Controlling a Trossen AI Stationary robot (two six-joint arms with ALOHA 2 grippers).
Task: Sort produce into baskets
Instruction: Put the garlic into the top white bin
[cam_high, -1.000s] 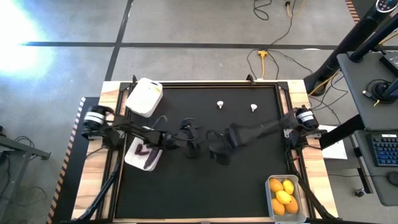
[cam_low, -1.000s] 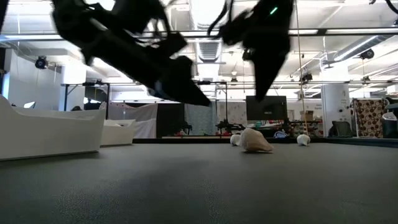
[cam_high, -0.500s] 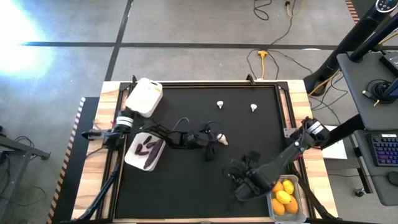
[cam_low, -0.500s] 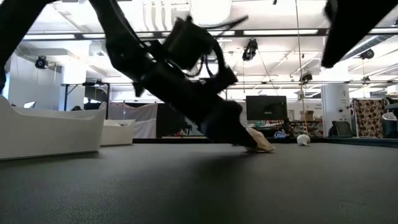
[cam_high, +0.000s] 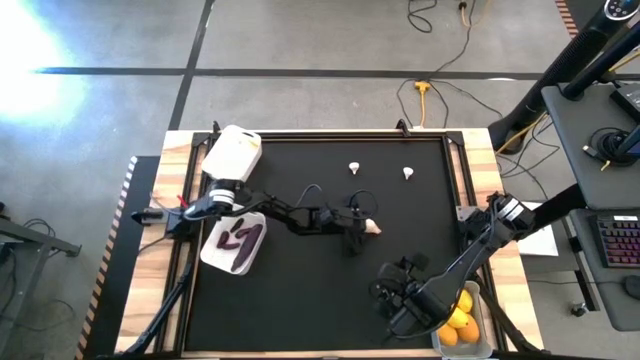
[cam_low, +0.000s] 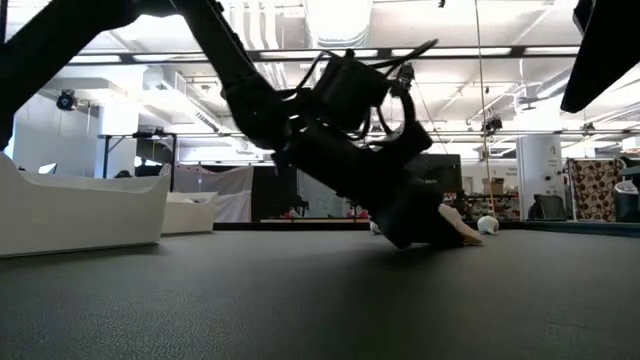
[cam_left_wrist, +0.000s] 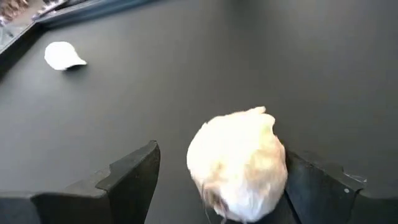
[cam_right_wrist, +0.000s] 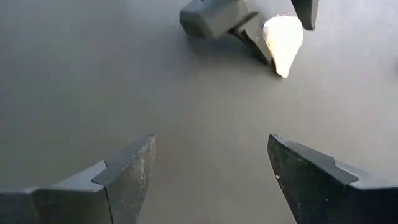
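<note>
A white garlic bulb (cam_high: 372, 227) lies on the black mat near the table's middle. My left gripper (cam_high: 362, 231) is open, low over the mat, with its fingers on either side of the bulb (cam_left_wrist: 237, 163). My right gripper (cam_high: 393, 291) is open and empty near the front right, beside the clear basket (cam_high: 484, 300) that holds yellow and orange fruits (cam_high: 458, 316). A white basket (cam_high: 212, 256) at the left holds dark purple eggplant pieces (cam_high: 240, 238). Another white basket (cam_high: 232, 155) stands at the far left. My left gripper touches the garlic bulb with the inner side of one finger (cam_left_wrist: 314, 186), against the bulb's side (cam_left_wrist: 278, 168). The other finger (cam_left_wrist: 134, 177) stands off with a gap. The fingers come slanting low from the table's left. The bulb rests on the mat.
Two more garlic bulbs (cam_high: 354, 167) (cam_high: 407, 173) lie near the far edge; one shows in the left wrist view (cam_left_wrist: 62, 56). The mat has a raised dark border (cam_high: 300, 133). Bare mat lies between the two grippers and along the front left.
My left gripper has gone toward the table's right and come down around the garlic bulb, which has slid a little to the right. My right gripper has swung from the table's middle toward the near right corner, beside the fruit basket.
</note>
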